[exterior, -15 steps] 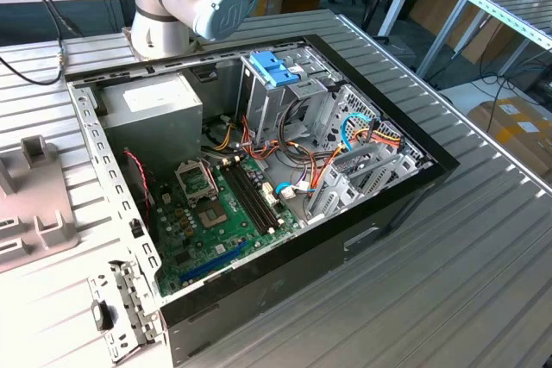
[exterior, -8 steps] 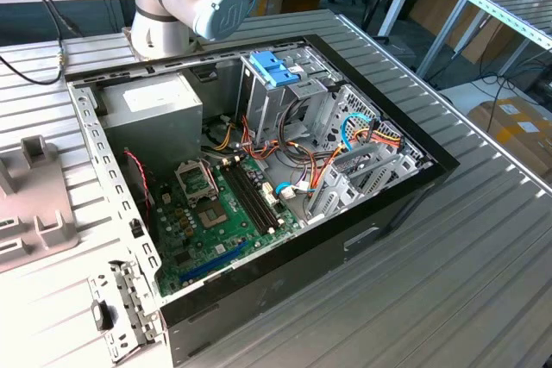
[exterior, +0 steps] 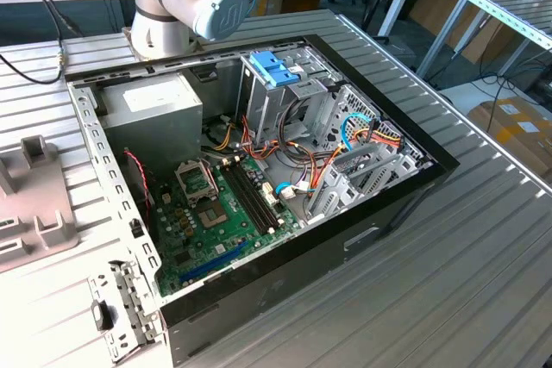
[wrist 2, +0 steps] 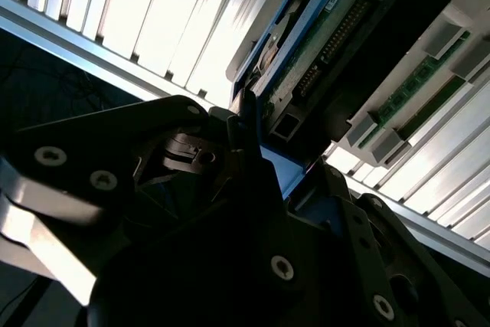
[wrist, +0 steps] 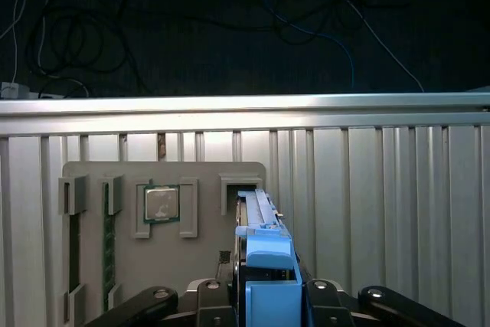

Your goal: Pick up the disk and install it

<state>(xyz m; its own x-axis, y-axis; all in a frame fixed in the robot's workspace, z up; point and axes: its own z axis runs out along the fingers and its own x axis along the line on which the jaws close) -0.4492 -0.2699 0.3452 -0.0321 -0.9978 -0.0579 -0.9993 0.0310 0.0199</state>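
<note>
The disk [wrist: 264,243] is pinched by the claw [wrist: 272,290] at its blue end, at a tray's [wrist: 92,181] slot on the counter [wrist: 383,212], in the first wrist view. Its circuit board [wrist 2: 306,63] is shown in the second wrist view.

Disk [wrist: 268,254]: bright blue rails and end tab. Pincer [wrist: 272,304]: black. Table [wrist: 383,212]: silver-grey, ribbed in parallel grooves. Tray [wrist: 153,178]: plain light grey. Computer case [exterior: 285,273]: black shell. Circuit board [exterior: 220,213]: green. Wires [exterior: 323,157]: red, orange and yellow. Latch [exterior: 274,68]: light blue.
</note>
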